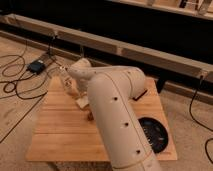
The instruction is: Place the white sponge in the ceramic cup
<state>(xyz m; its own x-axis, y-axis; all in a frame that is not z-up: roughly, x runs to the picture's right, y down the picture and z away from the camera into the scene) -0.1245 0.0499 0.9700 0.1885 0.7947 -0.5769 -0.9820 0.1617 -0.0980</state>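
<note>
One gripper (84, 104), closed tight, low over wood table (55, 135), left of ctr.

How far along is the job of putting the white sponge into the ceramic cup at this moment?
Done: the gripper is low over the back left of the table, jaws shut. In hand: probably the sponge grasp, but the arm hides it. Left: carrying the sponge to the cup, which is also hidden.
</note>
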